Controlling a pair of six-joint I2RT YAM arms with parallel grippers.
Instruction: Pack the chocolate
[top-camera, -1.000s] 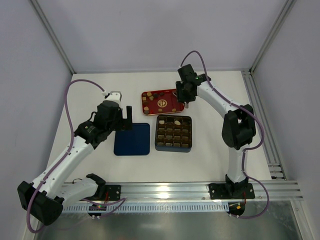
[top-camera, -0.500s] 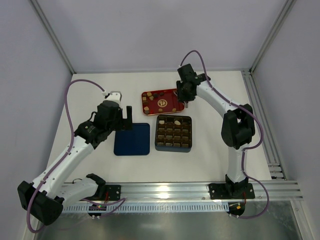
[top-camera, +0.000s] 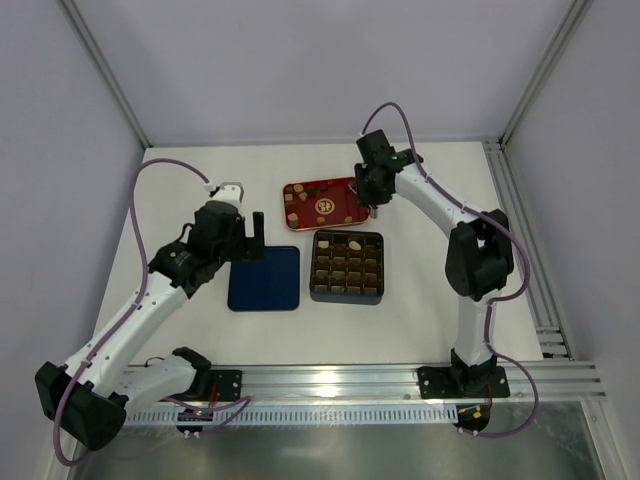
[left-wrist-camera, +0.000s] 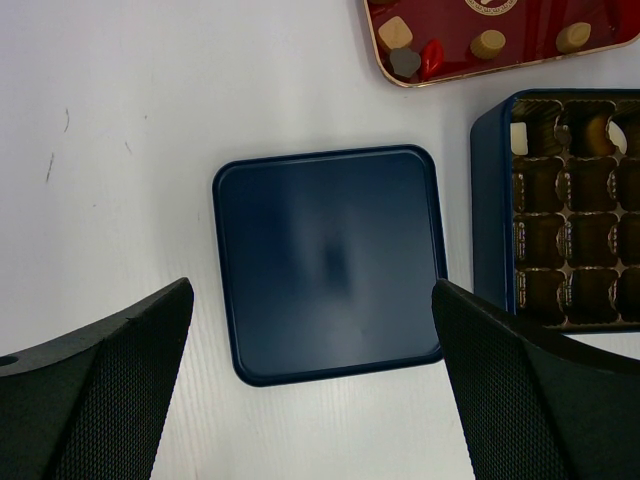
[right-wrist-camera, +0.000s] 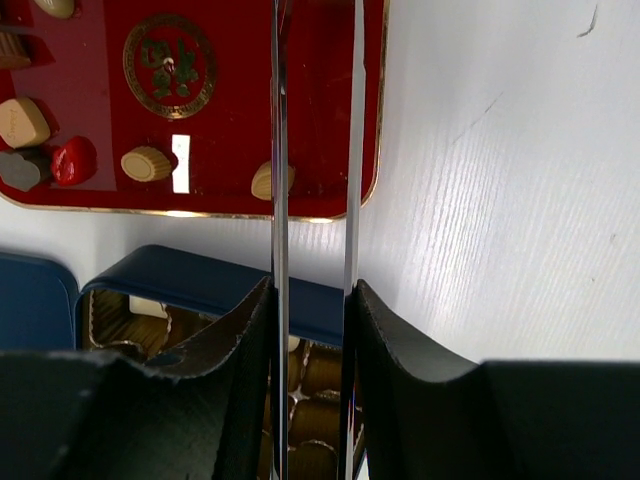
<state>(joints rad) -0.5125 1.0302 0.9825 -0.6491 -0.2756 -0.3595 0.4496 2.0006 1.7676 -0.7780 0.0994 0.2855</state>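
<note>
Several tiny tan, brown and whitish chocolate pieces (right-wrist-camera: 147, 163) lie loose on the red tray (top-camera: 322, 203). Others sit in cells of the dark gridded box (top-camera: 346, 267) just in front of it. My right gripper (top-camera: 370, 200) hovers over the tray's right end, shut on metal tweezers (right-wrist-camera: 279, 150). Their two blades reach out over the tray with a narrow gap between them. A round tan piece (right-wrist-camera: 262, 181) lies just beside the left blade. My left gripper (left-wrist-camera: 315, 400) is open and empty above the dark blue lid (left-wrist-camera: 330, 262).
The blue lid (top-camera: 265, 278) lies flat on the white table, left of the box (left-wrist-camera: 570, 210). A grey piece and a red heart-shaped piece (left-wrist-camera: 430, 55) sit at the tray's left end (left-wrist-camera: 400, 78). Aluminium rails run along the table's right and near edges.
My right gripper has shifted very slightly to the right over the tray's right end. The left arm, lid, box and tray have not moved.
</note>
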